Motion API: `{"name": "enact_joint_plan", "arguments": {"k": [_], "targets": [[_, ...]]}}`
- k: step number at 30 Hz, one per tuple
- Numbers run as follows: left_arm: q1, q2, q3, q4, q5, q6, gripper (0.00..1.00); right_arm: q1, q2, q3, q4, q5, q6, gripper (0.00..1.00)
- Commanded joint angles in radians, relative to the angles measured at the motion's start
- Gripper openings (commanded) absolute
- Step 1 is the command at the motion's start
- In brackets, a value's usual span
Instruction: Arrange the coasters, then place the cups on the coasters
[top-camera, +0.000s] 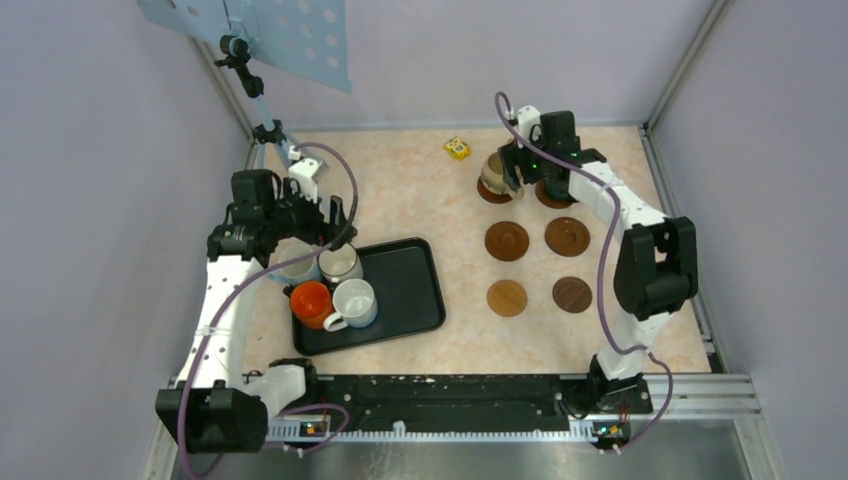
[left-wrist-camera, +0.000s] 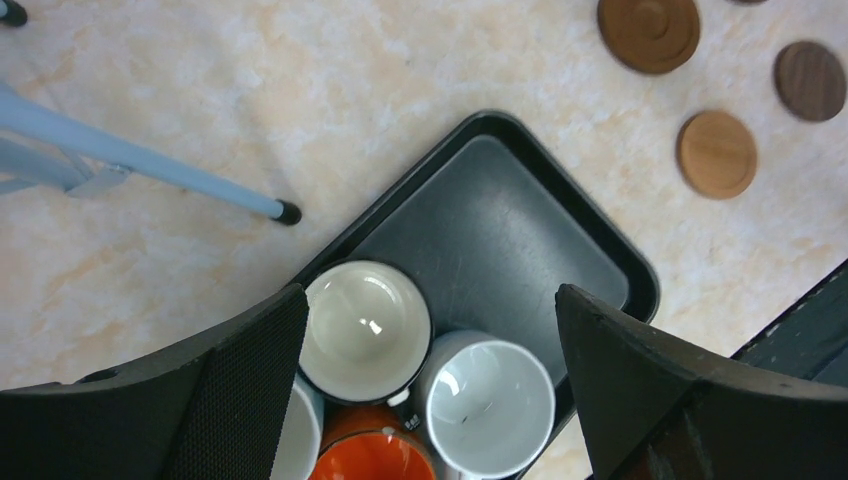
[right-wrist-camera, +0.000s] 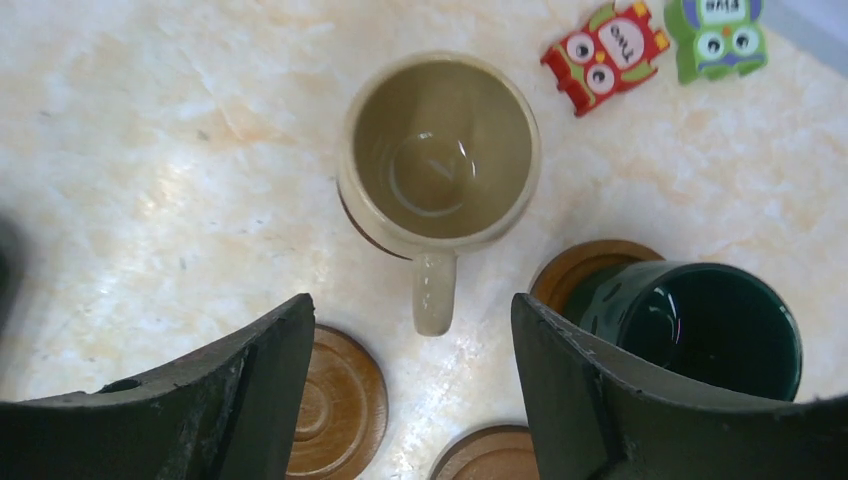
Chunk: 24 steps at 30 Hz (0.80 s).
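From above my right arm (top-camera: 640, 225) hides the green mug (right-wrist-camera: 705, 325), and at that wrist a finger (right-wrist-camera: 600, 400) of my right claw (right-wrist-camera: 410, 298) covers its near side, while the coaster (right-wrist-camera: 358, 228) under the beige mug (right-wrist-camera: 440, 150) shows only as a sliver. At my left wrist the orange mug (left-wrist-camera: 372, 455) and white mug (left-wrist-camera: 487, 405) run off the bottom edge, and a third mug (left-wrist-camera: 298, 440) is mostly behind a finger (left-wrist-camera: 240, 390) of my left claw (left-wrist-camera: 430, 290). The bottom edge cuts the ridged coaster (right-wrist-camera: 338, 405), the top edge the green block (right-wrist-camera: 718, 35), and the yellow block (top-camera: 458, 148) is too small to read.
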Motion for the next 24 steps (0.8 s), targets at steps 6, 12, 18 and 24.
{"name": "enact_joint_plan", "arguments": {"k": [6,12,18,24], "targets": [[0.006,0.009,0.056,-0.231,-0.168,0.312,0.99,0.05,-0.133,0.047,-0.073,-0.186,-0.004,0.71],[0.048,0.032,0.066,-0.26,-0.282,0.422,0.99,0.172,-0.126,0.025,-0.128,-0.225,-0.025,0.71],[0.109,0.058,0.077,-0.397,-0.168,0.591,0.96,0.245,-0.102,-0.014,-0.145,-0.281,-0.025,0.71],[0.073,0.037,0.054,-0.518,-0.083,0.76,0.86,0.257,-0.084,-0.04,-0.143,-0.281,-0.019,0.7]]}}
